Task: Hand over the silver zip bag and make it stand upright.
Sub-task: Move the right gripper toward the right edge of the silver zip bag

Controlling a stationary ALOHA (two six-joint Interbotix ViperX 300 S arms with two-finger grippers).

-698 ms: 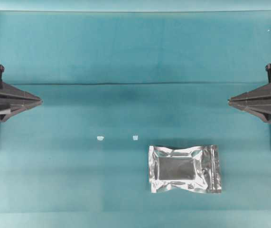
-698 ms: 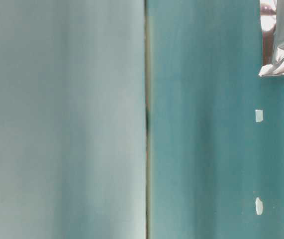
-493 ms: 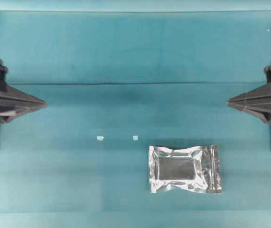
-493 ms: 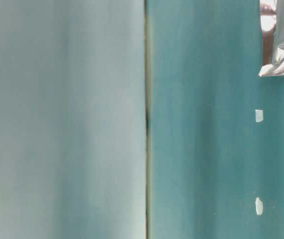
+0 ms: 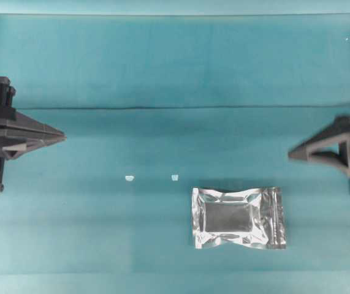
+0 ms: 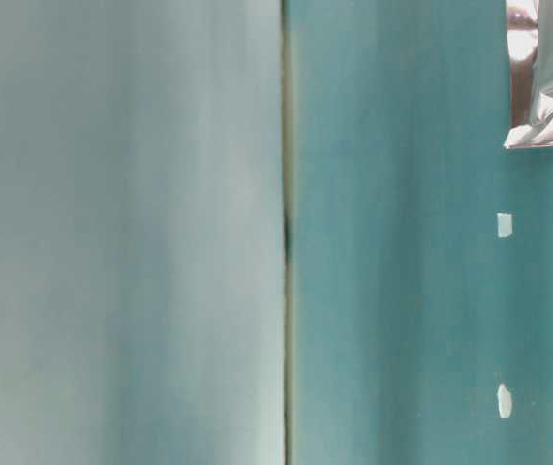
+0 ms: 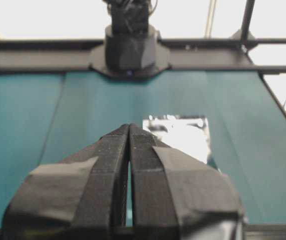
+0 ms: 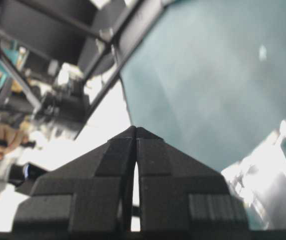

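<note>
A teal table (image 5: 175, 67) fills the overhead view, a thin seam running left to right across its middle. The left gripper (image 5: 61, 135) sits at the left edge with its fingers pressed together to a point, grasping nothing. The right gripper (image 5: 291, 154) sits at the right edge, angled toward the near side, its fingers likewise clenched and empty. The silver zip bag (image 5: 238, 218) lies flat on the near half of the table, right of centre (zip strip at its right end, darker panel in the middle), well apart from both grippers. Two white scraps (image 5: 129, 178) lie just left of it, slightly farther back.
</note>
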